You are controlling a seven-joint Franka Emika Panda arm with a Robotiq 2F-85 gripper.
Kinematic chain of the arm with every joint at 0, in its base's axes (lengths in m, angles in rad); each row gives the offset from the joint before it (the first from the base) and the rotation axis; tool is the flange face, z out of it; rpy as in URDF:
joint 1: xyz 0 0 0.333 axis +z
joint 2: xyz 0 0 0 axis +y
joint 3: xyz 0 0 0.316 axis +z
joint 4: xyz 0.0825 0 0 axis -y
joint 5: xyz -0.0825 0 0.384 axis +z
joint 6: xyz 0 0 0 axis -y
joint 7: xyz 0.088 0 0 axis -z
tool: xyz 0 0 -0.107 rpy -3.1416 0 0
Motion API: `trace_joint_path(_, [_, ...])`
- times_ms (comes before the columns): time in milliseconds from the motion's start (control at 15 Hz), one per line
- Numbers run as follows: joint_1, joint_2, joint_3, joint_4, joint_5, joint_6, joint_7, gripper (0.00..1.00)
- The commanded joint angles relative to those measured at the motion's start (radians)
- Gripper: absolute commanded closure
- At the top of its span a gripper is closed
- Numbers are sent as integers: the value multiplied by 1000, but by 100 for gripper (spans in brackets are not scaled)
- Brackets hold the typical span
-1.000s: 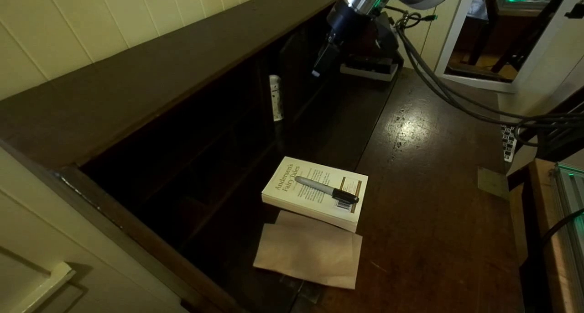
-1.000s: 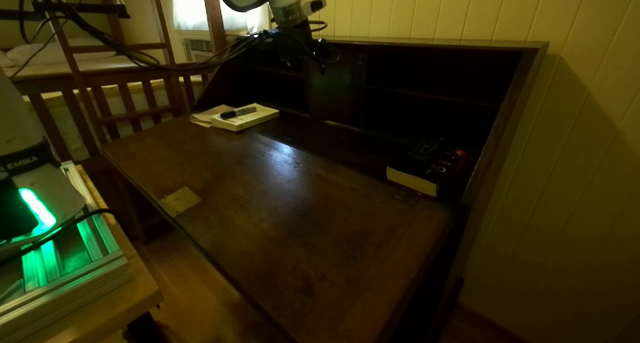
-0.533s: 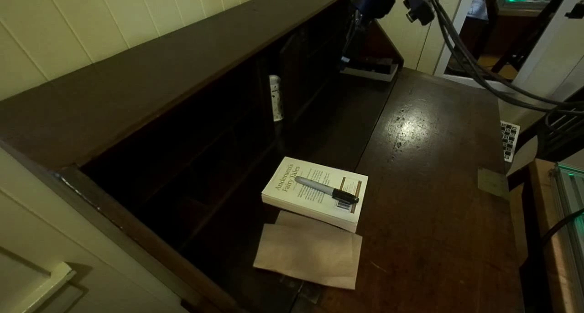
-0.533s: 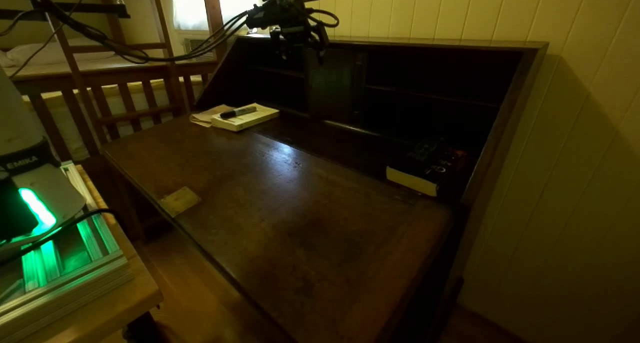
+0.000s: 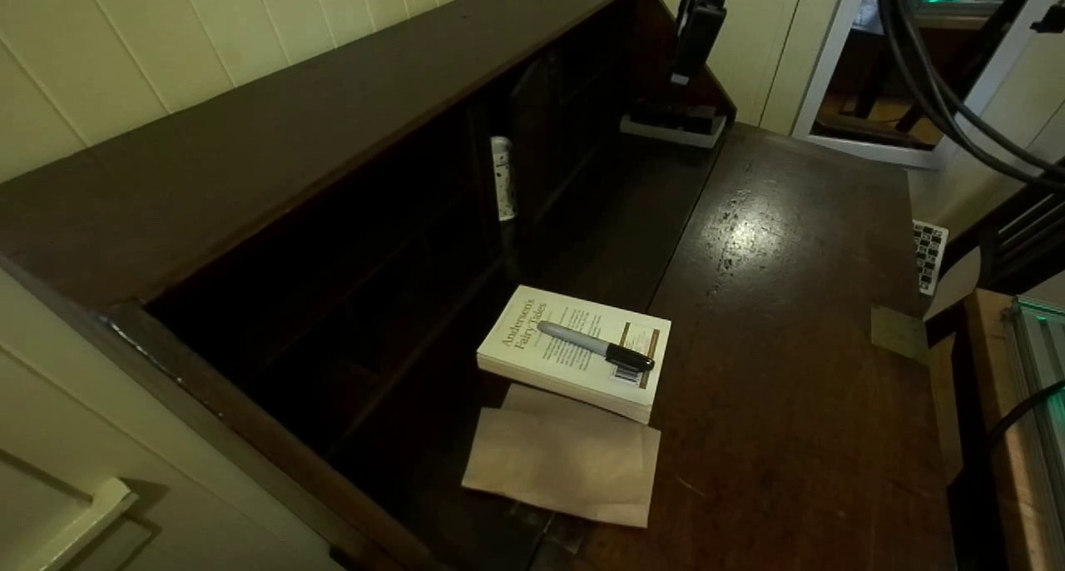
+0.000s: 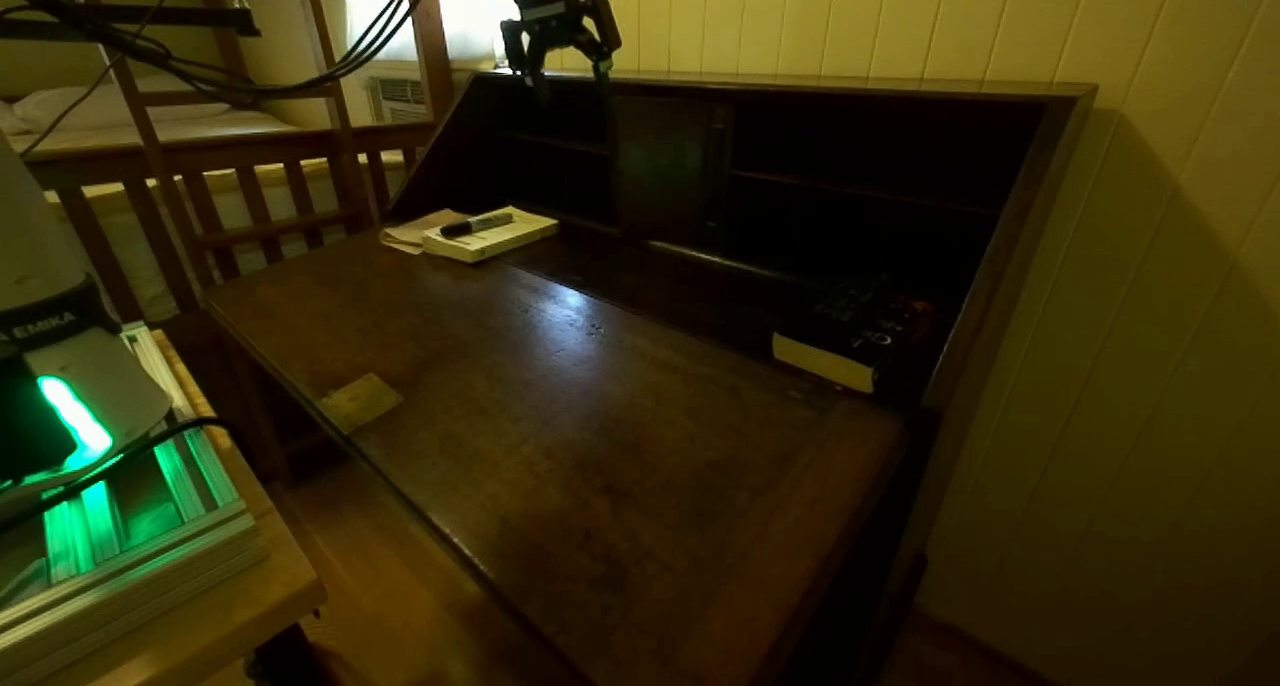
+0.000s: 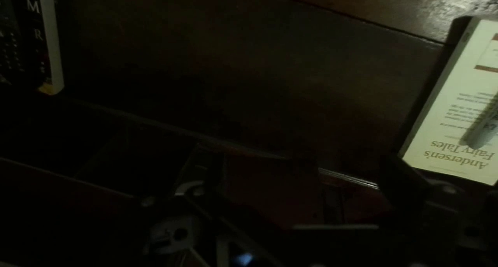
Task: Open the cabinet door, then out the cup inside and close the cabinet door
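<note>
The white cup with dark print stands inside the desk's cabinet, showing in an exterior view through the gap beside the dark cabinet door. That door looks ajar. Elsewhere the door is seen as a dark panel and hides the cup. About level with the top of the desk's shelf unit, my gripper hangs with its fingers spread and nothing between them. Dark fingers also border the bottom of the wrist view, where the gripper frames a dim reddish panel; the cup is out of sight there.
A pale book carries a grey marker on the desk, with brown paper beside it. At the far end of the desk lies a thick black book. Loose cables trail from the arm.
My gripper has risen and drawn away from the cabinet front, rightward in an exterior view and leftward in an exterior view from elsewhere. Cup, door and books have stayed put.
</note>
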Motion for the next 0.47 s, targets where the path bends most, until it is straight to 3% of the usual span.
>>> trace_joint_path(0, [31,-89,5,-28,23,-109,23,0])
trace_joint_path(400, [41,-72,0,-7,3,-114,35,0])
